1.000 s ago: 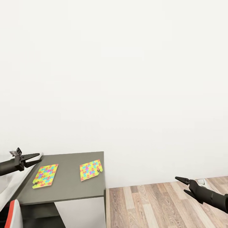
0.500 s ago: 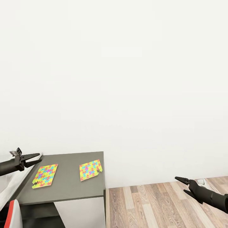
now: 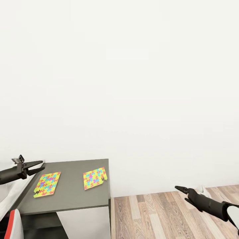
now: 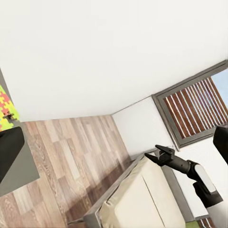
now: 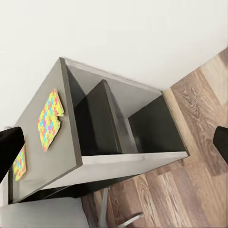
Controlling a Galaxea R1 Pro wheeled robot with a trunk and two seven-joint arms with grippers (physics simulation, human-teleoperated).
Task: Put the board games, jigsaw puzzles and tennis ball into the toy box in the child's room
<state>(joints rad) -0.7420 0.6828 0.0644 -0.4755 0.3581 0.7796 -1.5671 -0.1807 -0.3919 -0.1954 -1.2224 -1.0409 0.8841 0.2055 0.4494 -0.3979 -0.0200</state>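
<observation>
Head view puts 2 thin multicoloured jigsaw puzzles flat on the dark-grey table section. Left gripper hovers just beside its far-left corner, spread and empty; right gripper is spread and empty too. Come down square, pinching an edge

There were no words, numbers, labels or signs to read in any of the pictures. The two jigsaw puzzles on the dark grey table had only coloured puzzle shapes on them, with no writing. The wall was plain white, and the wood floor had no marks to read.
</observation>
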